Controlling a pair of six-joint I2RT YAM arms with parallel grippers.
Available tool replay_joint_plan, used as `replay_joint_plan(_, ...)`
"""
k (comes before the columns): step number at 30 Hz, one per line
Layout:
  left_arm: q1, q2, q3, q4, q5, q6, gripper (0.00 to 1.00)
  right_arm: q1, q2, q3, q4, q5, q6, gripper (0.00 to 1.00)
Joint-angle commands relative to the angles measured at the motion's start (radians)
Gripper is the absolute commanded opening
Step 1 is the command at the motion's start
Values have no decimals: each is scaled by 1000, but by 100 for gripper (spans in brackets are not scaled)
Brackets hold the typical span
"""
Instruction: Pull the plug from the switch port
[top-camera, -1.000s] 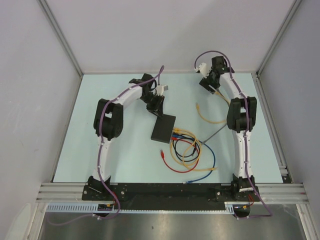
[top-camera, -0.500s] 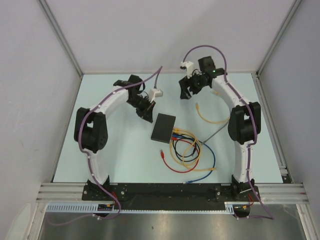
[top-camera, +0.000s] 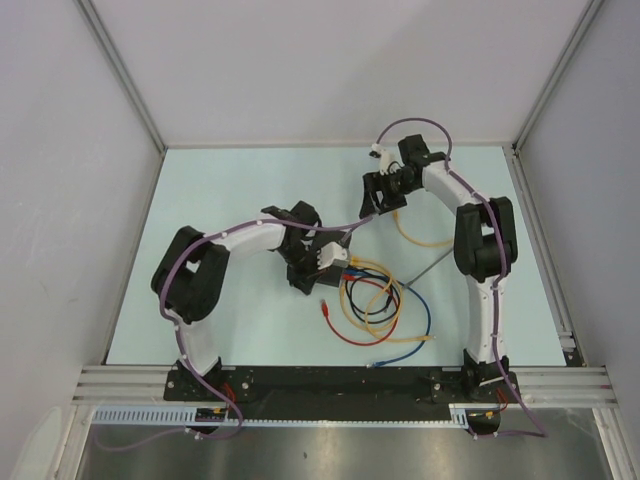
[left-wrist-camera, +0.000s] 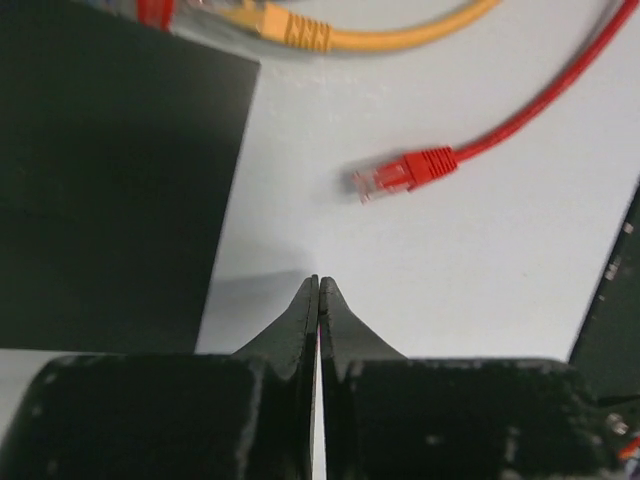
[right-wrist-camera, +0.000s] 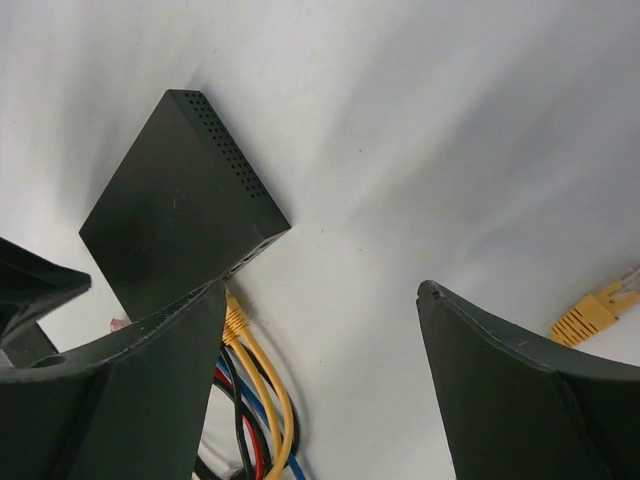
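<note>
Switch (right-wrist-camera: 175, 215) laid flat on desk (left-wrist-camera: 450, 270), yellow plug (right-wrist-camera: 235, 320) seated in port. Left tool (left-wrist-camera: 318, 285) pinched fully closed, nothing held, parked beside switch edge, probably for bracing. Right tool (right-wrist-camera: 320, 300) spread wide, empty, aimed toward plug side for pull.

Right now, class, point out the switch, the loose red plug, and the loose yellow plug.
switch (right-wrist-camera: 170, 225): right wrist view, on its top face.
red plug (left-wrist-camera: 405, 172): left wrist view, where the boot meets the clear connector.
yellow plug (right-wrist-camera: 588, 312): right wrist view, on its yellow boot.
</note>
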Motion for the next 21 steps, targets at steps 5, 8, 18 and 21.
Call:
replay_joint_plan(5, -31, 24, 35, 248, -97, -62, 3, -20, 35, -7, 17, -31, 47, 82)
replay_joint_plan(8, -31, 61, 76, 291, -135, -94, 4, -23, 46, -8, 25, -29, 54, 81)
replay_joint_plan(18, 18, 97, 280, 242, -66, -133, 8, -78, 59, 21, -11, -73, -4, 80)
replay_joint_plan(21, 47, 79, 328, 176, -17, -174, 12, -105, 61, -8, -23, -168, -21, 74)
